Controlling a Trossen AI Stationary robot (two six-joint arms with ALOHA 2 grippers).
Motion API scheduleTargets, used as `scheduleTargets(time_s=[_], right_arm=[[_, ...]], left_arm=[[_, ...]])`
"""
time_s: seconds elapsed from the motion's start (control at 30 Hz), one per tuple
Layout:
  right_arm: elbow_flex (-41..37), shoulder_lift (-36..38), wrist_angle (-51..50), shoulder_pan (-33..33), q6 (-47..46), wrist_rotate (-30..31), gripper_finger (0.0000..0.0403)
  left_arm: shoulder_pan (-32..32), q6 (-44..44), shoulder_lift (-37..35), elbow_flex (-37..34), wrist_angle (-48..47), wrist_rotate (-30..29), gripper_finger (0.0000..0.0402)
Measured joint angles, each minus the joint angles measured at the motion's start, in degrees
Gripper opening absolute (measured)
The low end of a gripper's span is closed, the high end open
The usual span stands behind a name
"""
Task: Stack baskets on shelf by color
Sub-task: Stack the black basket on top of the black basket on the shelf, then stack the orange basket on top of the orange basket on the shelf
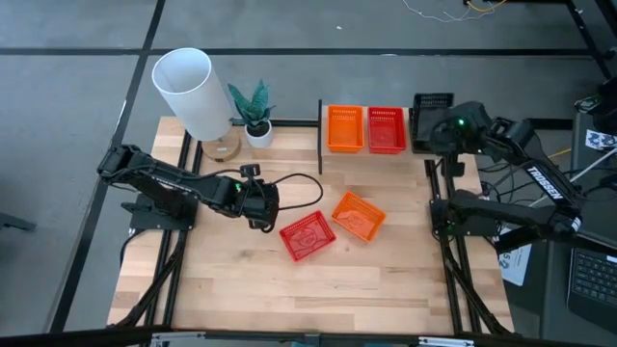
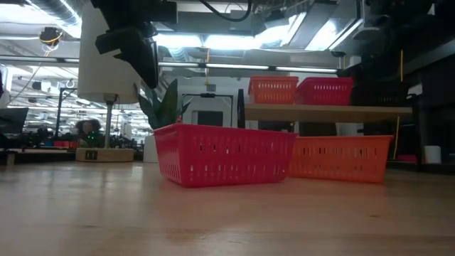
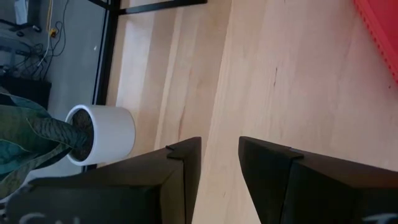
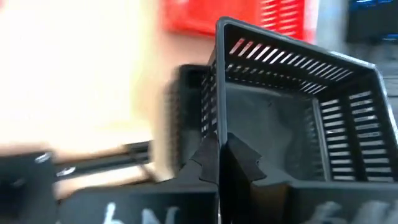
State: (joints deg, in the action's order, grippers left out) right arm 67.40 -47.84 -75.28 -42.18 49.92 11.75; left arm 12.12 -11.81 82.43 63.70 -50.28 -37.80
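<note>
Right gripper (image 4: pixel 219 163), fingers pinched on one wall of a black basket (image 4: pixel 292 106), carries it tilted above the shelf's (image 2: pixel 327 112) black end, beside the red stack (image 1: pixel 387 129). The thin-edge grip risks slipping or skewed seating. Left gripper (image 3: pixel 219 163) hovers parted, empty.

On the light-wood shelf (image 1: pixel 371 152) sit an orange basket (image 1: pixel 345 128), a red basket (image 1: pixel 387 129) and a black slotted basket (image 4: pixel 298 118).
</note>
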Motion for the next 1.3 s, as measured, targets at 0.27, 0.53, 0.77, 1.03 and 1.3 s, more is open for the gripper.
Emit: scheduleTargets(time_s=[0.27,0.53,0.77,1.03,1.3], right_arm=[[-0.42,-0.55,-1.46,-3.16,2.88,-1.08,0.0003],[-0.42,-0.55,-0.37,-3.23,3.07,-0.81,0.0065],[-0.44,-0.52,0.79,-3.20,2.52,3.56,0.0083],[-0.44,0.16,1.80,-0.51,-15.57,-24.29,0.0085],[-10.97,3.10,7.01,8.61,-30.56,-48.19,0.0061]], left_arm=[[0.00,-0.03,0.00,0.00,0.00,0.00,0.0101],[0.00,-1.18,0.00,0.00,0.02,0.00,0.0101],[0.00,-1.60,0.00,0.00,0.02,0.00,0.0101],[0.04,-1.72,0.00,0.00,0.02,0.00,0.0101],[0.07,-1.70,0.00,0.00,1.88,1.51,0.0101]])
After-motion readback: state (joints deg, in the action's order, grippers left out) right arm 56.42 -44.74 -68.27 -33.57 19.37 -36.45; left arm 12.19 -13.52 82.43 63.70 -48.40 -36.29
